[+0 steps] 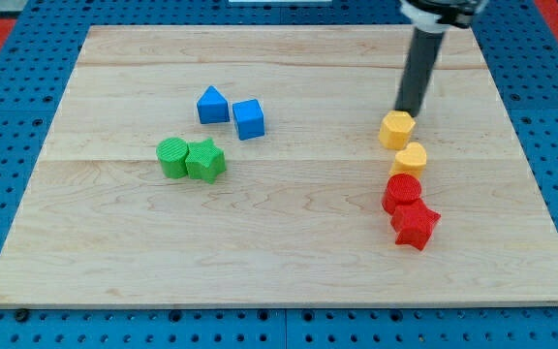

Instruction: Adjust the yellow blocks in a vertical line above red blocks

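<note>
My tip [410, 112] touches the board just above and right of a yellow hexagon block [396, 129]. A second yellow block [409, 158], rounded in shape, lies just below it, slightly to the right. Below that sits a red round block [402, 192], and a red star block [415, 224] touches it from below. The four form a near-vertical column on the view's right, yellows above reds.
A blue triangle block [212, 105] and a blue cube [248, 118] sit left of centre near the top. A green round block [172, 157] and a green star block [204, 161] touch each other below them. The wooden board [279, 262] lies on a blue pegboard.
</note>
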